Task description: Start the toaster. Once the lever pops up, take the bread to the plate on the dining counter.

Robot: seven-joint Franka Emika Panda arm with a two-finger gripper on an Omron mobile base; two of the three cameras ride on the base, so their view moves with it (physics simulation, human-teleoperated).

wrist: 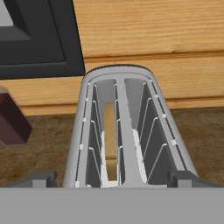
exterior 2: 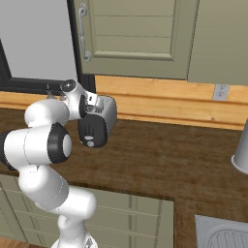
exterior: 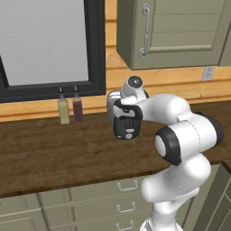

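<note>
Silver toaster (wrist: 127, 131), bread (wrist: 110, 140) in its slot, sits between the wide-spread hand (wrist: 113, 178).

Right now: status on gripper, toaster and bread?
Gripper open, straddling the toaster from above. Bread sits low in the left slot. Dark bottle stands off to the side, not blocking.

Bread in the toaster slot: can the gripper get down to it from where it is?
Probably yes. In the hand view the open gripper looks down at a slant on the toaster, one fingertip on each side of it. The bread stands low in the left slot with nothing over it, though the slot is narrow.
</note>
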